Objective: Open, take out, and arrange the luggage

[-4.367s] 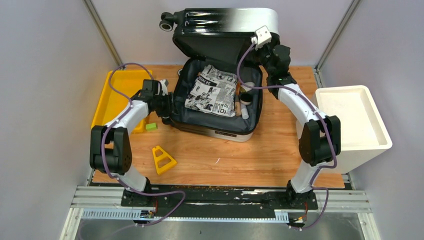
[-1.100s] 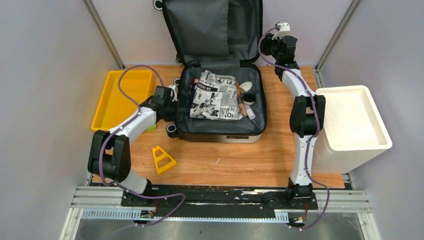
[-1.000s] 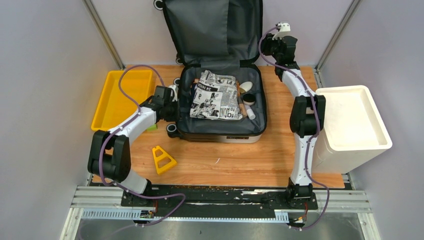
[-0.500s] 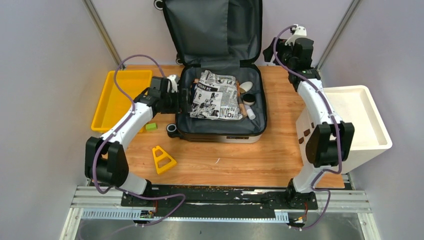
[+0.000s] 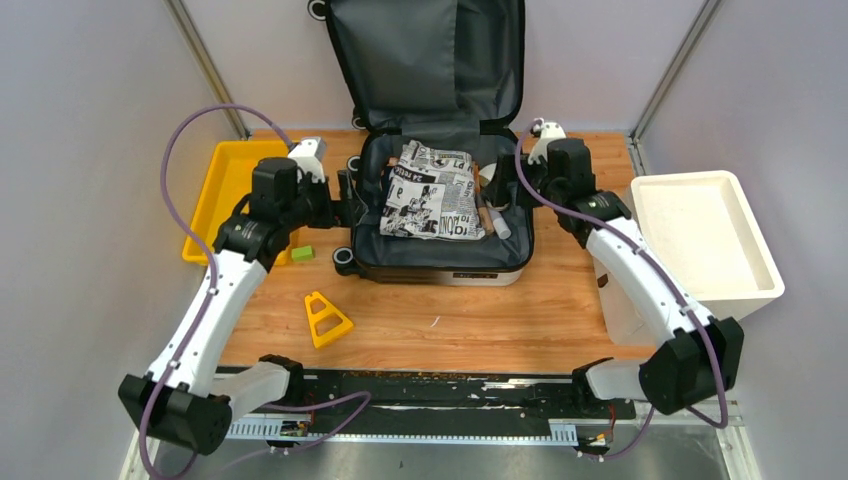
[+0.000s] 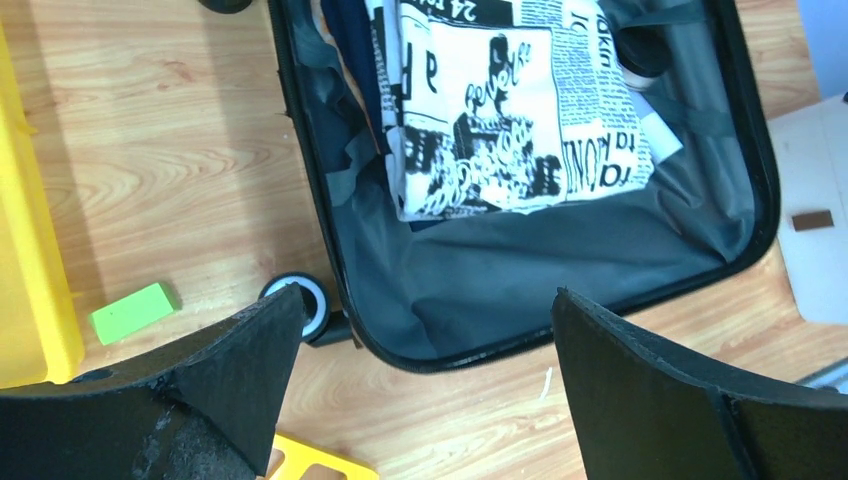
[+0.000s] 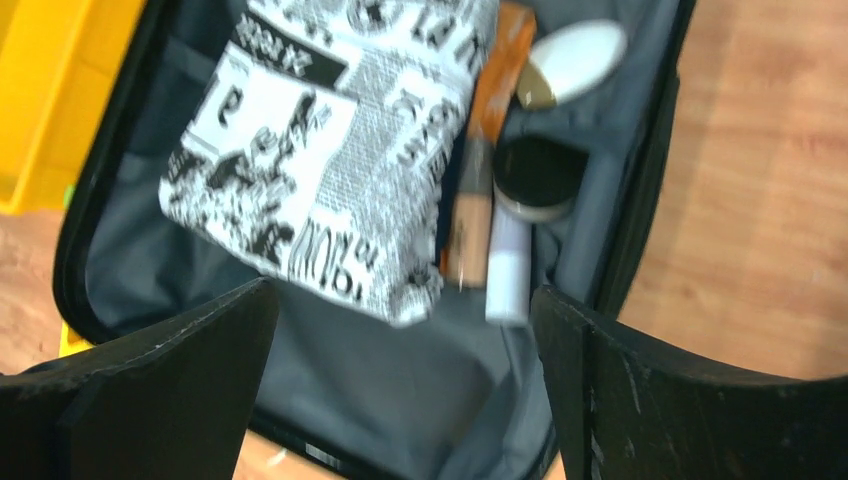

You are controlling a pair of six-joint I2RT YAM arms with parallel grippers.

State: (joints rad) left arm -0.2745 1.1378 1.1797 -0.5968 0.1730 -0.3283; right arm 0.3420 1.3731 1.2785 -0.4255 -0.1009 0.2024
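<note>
Wooden table (image 5: 450, 320) carries everything. The small hard-shell suitcase with dark grey lining (image 5: 440, 270) sits at the upper middle of the overhead frame, lid upright against the back wall, tub lying open. White rectangular bin (image 5: 700, 230) at frame right and yellow plastic tray (image 5: 225, 185) at frame left offer drop room, each beyond a tub wall I would have to lift over. My left claw (image 5: 350, 190) hovers at the left rim and my right claw (image 5: 498, 183) at the right rim, both gaping wide and holding nothing. Between them lies the black-and-white newsprint fabric pouch (image 5: 430, 190), long axis running top to bottom of the frame, nearer my right claw. Small tubes (image 7: 470, 215) and a round dark jar (image 7: 540, 170) line the right wall, under my right claw.
</note>
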